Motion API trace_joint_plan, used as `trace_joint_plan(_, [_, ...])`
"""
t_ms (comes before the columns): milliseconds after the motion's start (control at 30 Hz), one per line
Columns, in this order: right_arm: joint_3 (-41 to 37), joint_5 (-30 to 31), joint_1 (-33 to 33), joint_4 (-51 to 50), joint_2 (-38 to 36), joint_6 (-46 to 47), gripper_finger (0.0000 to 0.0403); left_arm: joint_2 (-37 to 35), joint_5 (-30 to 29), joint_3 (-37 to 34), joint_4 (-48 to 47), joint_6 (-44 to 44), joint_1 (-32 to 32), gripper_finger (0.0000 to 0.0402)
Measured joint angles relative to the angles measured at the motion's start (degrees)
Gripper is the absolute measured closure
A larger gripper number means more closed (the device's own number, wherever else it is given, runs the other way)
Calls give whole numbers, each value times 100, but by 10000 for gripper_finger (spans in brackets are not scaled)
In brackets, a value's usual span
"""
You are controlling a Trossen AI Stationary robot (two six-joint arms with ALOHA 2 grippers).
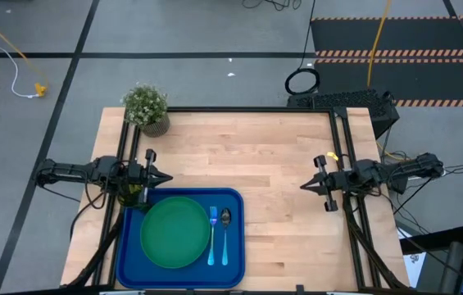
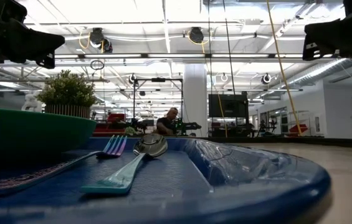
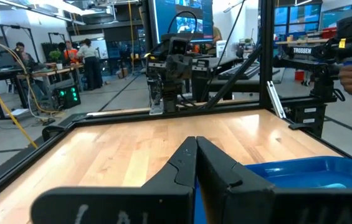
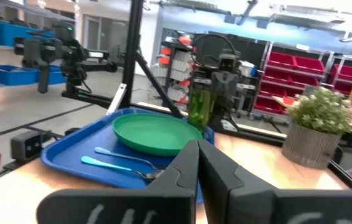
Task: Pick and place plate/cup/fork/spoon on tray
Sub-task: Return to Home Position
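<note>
— What do you count on your table?
— One tray (image 1: 235, 238), one plate (image 1: 174, 233), one fork (image 1: 212, 235), one spoon (image 1: 225, 235), one cup (image 4: 200, 109), one potted plant (image 1: 146, 106); your two arms aside.

Large dark-blue plastic tray (image 1: 233, 246): glossy, smooth. Round green plate (image 1: 174, 232): matt plastic. Fork w/ shiny metal tines, light-blue plastic handle (image 1: 212, 238), smooth. Spoon (image 1: 224, 236) w/ shiny metal bowl, blue plastic handle. Pale wood bench (image 1: 264, 156): smooth planks, satin, btw. both tools. Translucent olive-green cup (image 4: 199, 107), glossy.
</note>
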Motion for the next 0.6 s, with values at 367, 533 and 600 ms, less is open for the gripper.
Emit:
trace_joint_plan(367, [-6, -82, -659, -523, -469, -18, 403, 0, 0, 0, 0, 0, 0, 394])
trace_joint_plan(533, [-6, -550, -1009, -631, -472, 21, 403, -2, 0, 0, 2, 0, 0, 394])
trace_joint_plan(600, [-6, -580, -1164, -636, -472, 13, 403, -2, 2, 0, 0, 0, 0, 394])
